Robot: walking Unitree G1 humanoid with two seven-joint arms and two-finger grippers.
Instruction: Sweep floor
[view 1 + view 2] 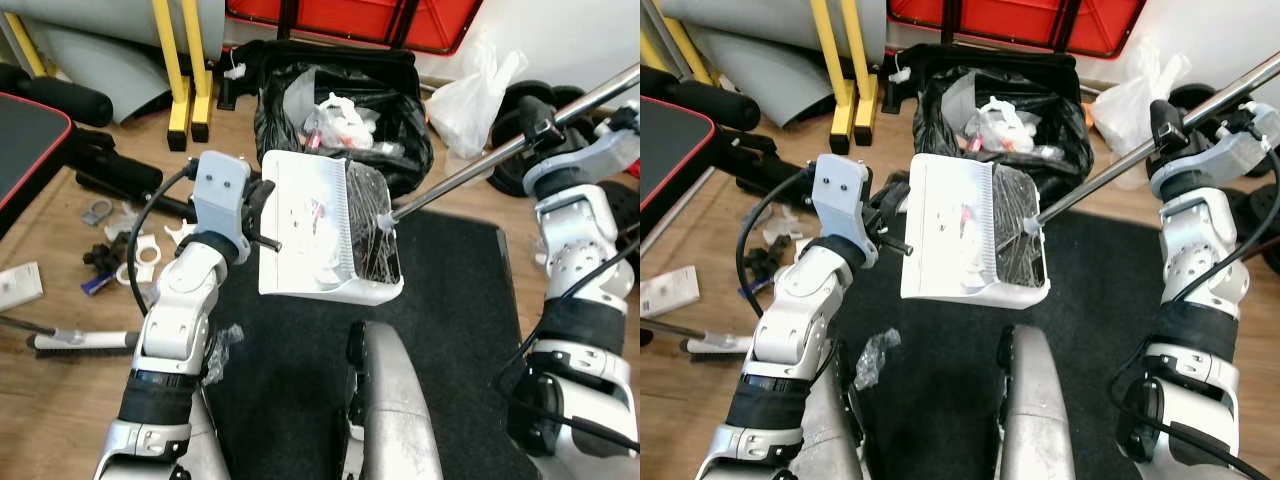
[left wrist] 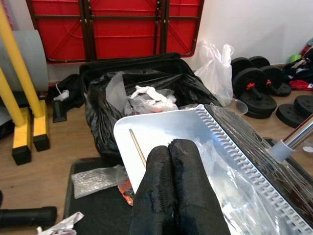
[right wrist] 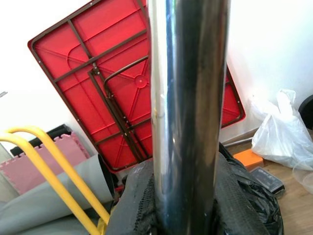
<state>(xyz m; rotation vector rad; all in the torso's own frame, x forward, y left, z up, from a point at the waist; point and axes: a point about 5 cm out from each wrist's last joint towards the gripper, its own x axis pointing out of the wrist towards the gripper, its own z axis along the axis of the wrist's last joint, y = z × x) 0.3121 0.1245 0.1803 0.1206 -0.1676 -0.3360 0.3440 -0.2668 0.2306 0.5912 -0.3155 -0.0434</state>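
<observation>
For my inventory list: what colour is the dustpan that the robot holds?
The dustpan is white, held by the right gripper; the left eye view shows it best.

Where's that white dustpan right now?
The dustpan is held up at the centre of the head views by the right pincer, just in front of the black rubbish bag, above the dark mat.

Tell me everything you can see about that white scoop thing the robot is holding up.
It is a white plastic dustpan with a toothed comb ridge across it, held off the floor above the black mat, just in front of the open black rubbish bag. The left gripper has its fingers shut on nothing, beside its rim. Clear crinkled plastic film lies in its deep end, where the tip of the shiny metal pole gripped by the right gripper joins the dustpan.
</observation>
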